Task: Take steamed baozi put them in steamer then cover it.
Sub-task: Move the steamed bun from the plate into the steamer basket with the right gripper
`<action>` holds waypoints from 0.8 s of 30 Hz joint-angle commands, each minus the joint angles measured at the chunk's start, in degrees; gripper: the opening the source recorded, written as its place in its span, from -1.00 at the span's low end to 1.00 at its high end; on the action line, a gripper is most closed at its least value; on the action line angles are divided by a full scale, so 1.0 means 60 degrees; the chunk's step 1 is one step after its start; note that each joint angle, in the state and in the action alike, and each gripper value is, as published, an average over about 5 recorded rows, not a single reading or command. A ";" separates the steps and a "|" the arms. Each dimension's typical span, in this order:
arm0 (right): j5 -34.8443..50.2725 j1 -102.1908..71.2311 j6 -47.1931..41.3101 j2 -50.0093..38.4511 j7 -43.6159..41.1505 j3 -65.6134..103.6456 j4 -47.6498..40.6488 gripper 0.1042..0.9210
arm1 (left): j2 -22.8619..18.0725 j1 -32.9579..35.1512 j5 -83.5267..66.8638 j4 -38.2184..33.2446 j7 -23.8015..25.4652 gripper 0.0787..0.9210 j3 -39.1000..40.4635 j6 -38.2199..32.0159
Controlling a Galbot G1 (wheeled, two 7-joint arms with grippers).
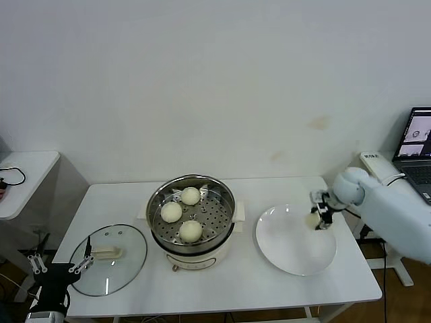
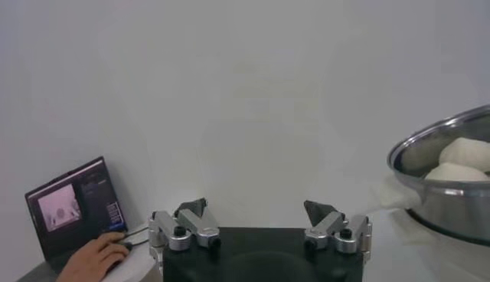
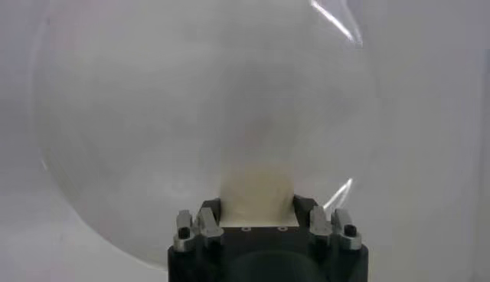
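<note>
The steel steamer [image 1: 156, 205] stands at the table's middle on its cream base, with three baozi [image 1: 190, 196] on its perforated tray. It also shows in the left wrist view [image 2: 429, 157]. My right gripper [image 1: 316, 220] is over the far right rim of the white plate [image 1: 289, 252] and is shut on the fourth baozi [image 3: 257, 193], which sits between its fingers. The glass cover [image 1: 131, 259] with its cream handle lies flat on the table left of the steamer. My left gripper [image 1: 62, 267] is open and empty, high at the table's front left corner beside the cover.
A laptop [image 1: 419, 145] stands on a side stand at the far right. A small white side table [image 1: 23, 178] is at the far left. In the left wrist view a person's hand [image 2: 92, 260] rests by another laptop.
</note>
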 commanded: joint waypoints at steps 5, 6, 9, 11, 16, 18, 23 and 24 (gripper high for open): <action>0.3246 0.5084 -0.1303 0.0832 0.0271 -0.3442 0.1749 0.23 | 0.0109 -0.0039 -0.0056 0.0036 0.0001 0.77 -0.0010 0.0019; 0.3457 0.5413 -0.1458 0.1058 0.0364 -0.3606 0.1768 0.23 | 0.0110 -0.0055 -0.0064 0.0034 0.0001 0.77 -0.0009 0.0023; 0.4132 0.6053 -0.1982 0.1717 0.0674 -0.3961 0.1772 0.24 | 0.0109 -0.0084 -0.0075 0.0031 0.0005 0.77 0.0000 0.0033; 0.4625 0.6255 -0.2350 0.2177 0.0921 -0.4113 0.1767 0.24 | 0.0107 -0.0091 -0.0084 0.0050 0.0004 0.77 -0.0003 0.0032; 0.5622 0.6184 -0.3122 0.3477 0.1532 -0.4382 0.1722 0.24 | 0.0093 -0.0120 -0.0146 0.0130 -0.0002 0.77 -0.0042 0.0024; 0.5853 0.5969 -0.3307 0.3971 0.1706 -0.4421 0.1631 0.24 | 0.0082 -0.0155 -0.0152 0.0179 -0.0002 0.77 -0.0048 0.0026; 0.6296 0.5423 -0.3713 0.4941 0.2143 -0.4524 0.1300 0.24 | 0.0054 -0.0203 -0.0154 0.0166 0.0002 0.77 -0.0149 0.0029; 0.6374 0.5321 -0.3797 0.5096 0.2226 -0.4558 0.1239 0.24 | 0.0055 -0.0209 -0.0164 0.0172 0.0002 0.77 -0.0184 0.0027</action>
